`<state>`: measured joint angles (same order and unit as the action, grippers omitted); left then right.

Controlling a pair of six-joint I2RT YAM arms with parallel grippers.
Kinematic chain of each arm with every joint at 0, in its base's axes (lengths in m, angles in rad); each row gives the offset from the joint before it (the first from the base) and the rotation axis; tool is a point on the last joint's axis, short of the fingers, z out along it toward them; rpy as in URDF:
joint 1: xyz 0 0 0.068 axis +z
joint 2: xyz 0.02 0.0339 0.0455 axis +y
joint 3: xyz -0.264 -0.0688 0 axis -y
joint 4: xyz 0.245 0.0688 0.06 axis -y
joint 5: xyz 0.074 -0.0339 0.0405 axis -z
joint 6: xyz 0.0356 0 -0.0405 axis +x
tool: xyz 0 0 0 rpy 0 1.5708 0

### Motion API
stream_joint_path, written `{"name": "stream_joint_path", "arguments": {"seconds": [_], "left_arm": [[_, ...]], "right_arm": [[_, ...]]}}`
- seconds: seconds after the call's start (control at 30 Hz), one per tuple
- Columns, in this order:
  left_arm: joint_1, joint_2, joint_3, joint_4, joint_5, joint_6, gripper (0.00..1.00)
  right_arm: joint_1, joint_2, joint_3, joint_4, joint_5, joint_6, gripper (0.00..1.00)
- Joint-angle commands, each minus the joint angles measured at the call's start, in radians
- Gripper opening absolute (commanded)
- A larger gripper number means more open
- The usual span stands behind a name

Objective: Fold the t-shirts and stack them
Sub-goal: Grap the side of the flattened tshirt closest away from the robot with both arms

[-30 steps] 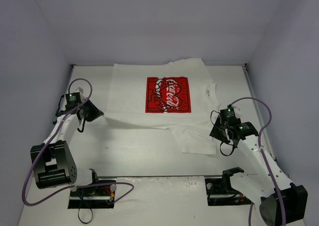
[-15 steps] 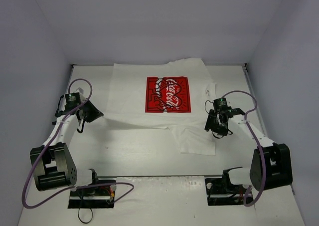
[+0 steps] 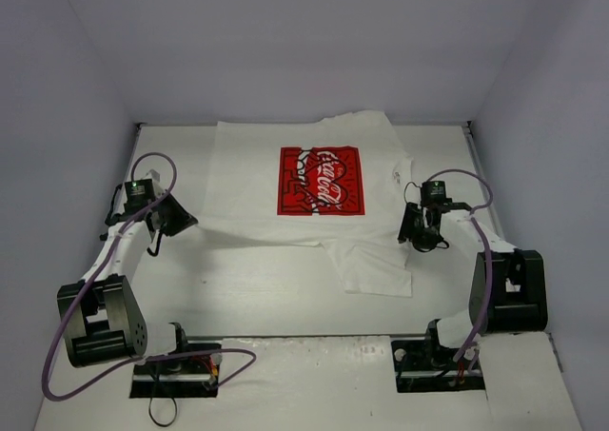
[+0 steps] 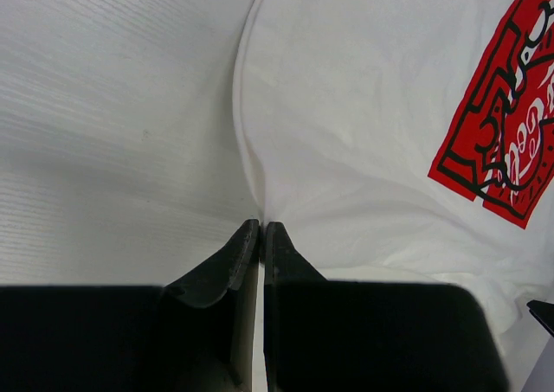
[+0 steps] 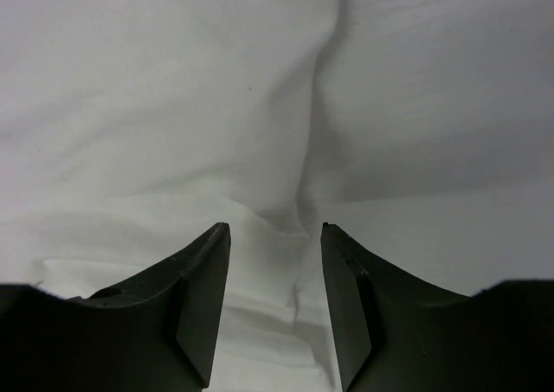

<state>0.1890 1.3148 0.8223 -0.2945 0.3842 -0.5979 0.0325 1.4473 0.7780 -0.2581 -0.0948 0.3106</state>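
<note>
The white t-shirt (image 3: 276,229) lies spread on the table with its red square print (image 3: 321,180) facing up. My left gripper (image 3: 188,223) sits at the shirt's left edge. In the left wrist view its fingers (image 4: 247,245) are shut on the shirt's edge (image 4: 251,163), and the cloth pulls into a point toward them. My right gripper (image 3: 415,233) hovers over the shirt's right side, near the collar. In the right wrist view the right gripper (image 5: 275,229) is open above a crease in the white cloth (image 5: 173,89), with nothing clamped between its fingers.
The white table (image 3: 257,298) is boxed in by pale walls at the back and both sides. Purple cables loop off both arms (image 3: 152,160). The arm bases (image 3: 176,360) stand at the near edge.
My right arm has swung back and inward along the shirt's right edge, toward the collar, and its jaws widened then narrowed a little. The left arm and shirt have stayed put.
</note>
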Motion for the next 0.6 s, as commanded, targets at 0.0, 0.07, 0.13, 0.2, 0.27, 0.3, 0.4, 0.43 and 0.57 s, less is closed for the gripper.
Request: {"name": "stream_joint_path", "arguments": {"seconds": [0.0,0.07,0.13,0.2,0.27,0.3,0.4,0.43,0.57], "left_arm": [[-0.005,-0.020,0.018,0.020,-0.008,0.024,0.00],[-0.005,-0.020,0.018,0.019,-0.010,0.026,0.00],[-0.005,-0.020,0.018,0.018,-0.011,0.027,0.00],[-0.005,-0.020,0.018,0.017,-0.010,0.027,0.00],[-0.005,-0.020,0.017,0.015,-0.013,0.029,0.00],[-0.005,-0.022,0.018,0.012,-0.013,0.029,0.00],[-0.005,-0.025,0.017,0.008,-0.014,0.030,0.00],[-0.005,-0.027,0.020,0.005,-0.015,0.030,0.00],[-0.005,-0.034,0.028,-0.002,-0.017,0.027,0.00]], "right_arm": [[0.003,0.010,0.015,0.092,-0.085,-0.034,0.43],[0.003,0.016,0.004,0.114,-0.067,-0.035,0.43],[0.003,0.024,0.001,0.124,-0.055,-0.032,0.42],[0.001,0.038,-0.005,0.128,-0.043,-0.027,0.40],[0.001,0.044,-0.014,0.128,-0.037,-0.018,0.37],[0.003,0.044,-0.026,0.128,-0.033,-0.012,0.36],[0.003,0.021,-0.052,0.121,-0.029,0.013,0.33],[0.003,0.012,-0.061,0.117,-0.027,0.018,0.33],[0.003,-0.050,-0.108,0.087,-0.026,0.044,0.25]]}}
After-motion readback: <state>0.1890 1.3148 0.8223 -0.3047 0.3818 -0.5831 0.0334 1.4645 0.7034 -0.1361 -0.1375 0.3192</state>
